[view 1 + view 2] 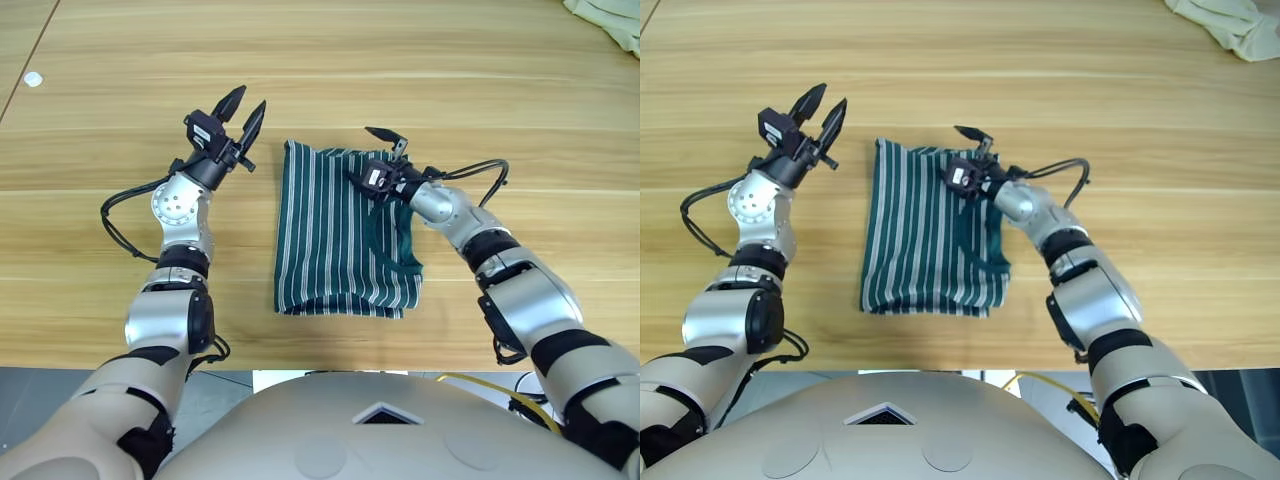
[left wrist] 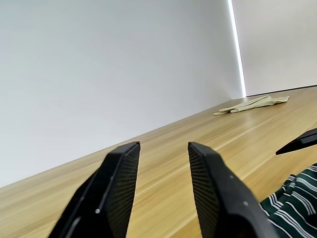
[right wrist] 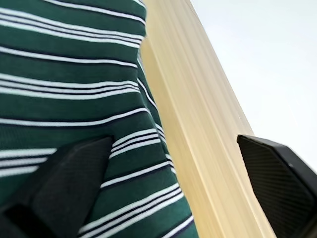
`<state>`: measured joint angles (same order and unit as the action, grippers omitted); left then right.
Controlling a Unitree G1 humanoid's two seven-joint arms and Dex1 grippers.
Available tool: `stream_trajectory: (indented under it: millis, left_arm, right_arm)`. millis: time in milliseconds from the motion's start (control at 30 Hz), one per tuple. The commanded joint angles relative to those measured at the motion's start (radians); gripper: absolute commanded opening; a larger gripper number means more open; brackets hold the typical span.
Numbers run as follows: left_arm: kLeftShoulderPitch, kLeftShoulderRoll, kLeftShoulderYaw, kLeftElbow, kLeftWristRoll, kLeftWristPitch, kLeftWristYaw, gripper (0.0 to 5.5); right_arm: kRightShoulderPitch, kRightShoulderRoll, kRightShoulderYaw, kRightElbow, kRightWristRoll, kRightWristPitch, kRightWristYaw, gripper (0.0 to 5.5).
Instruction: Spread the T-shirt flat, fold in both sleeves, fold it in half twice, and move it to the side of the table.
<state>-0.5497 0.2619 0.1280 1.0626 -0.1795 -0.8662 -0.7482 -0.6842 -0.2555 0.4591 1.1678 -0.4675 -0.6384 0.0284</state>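
Note:
The T-shirt, dark green with thin white stripes, lies folded into a tall rectangle on the wooden table, near its front edge. My right gripper is open at the shirt's far right corner. In the right wrist view one finger rests on the striped cloth and the other finger hangs over bare wood. My left gripper stands open and empty, raised a little to the left of the shirt's far left corner. Its two fingers point toward the table's far side.
A crumpled beige cloth lies at the far right corner of the table. A small white disc sits far left. Black cables loop off both wrists. Bare wood stretches on both sides of the shirt and beyond it, up to a white wall.

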Motion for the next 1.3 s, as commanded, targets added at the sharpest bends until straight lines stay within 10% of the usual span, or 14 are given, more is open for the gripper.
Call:
stream_trajectory:
  millis: [33, 267, 600, 1300]
  left_arm:
    - [0.009, 0.006, -0.018, -0.023, 0.008, -0.011, -0.043, 1.80]
    - [0.274, 0.117, -0.083, -0.561, -0.318, 0.187, -0.508, 1.80]
    - [0.574, 0.365, -0.159, -0.943, -0.288, 0.255, -0.711, 1.80]
    - [0.640, 0.436, -0.349, -0.726, 0.102, 0.049, -0.569, 1.80]
  right_arm:
    - [-0.022, -0.016, -0.064, -0.006, 0.037, -0.047, -0.038, 4.61]
    - [0.253, -0.203, -0.147, -0.593, 0.407, -0.190, 0.373, 4.61]
    - [0.797, -0.644, -0.151, -1.284, 0.645, -0.017, 0.774, 4.61]
    - [0.908, -0.584, -0.086, -1.103, 0.258, 0.045, 0.751, 4.61]
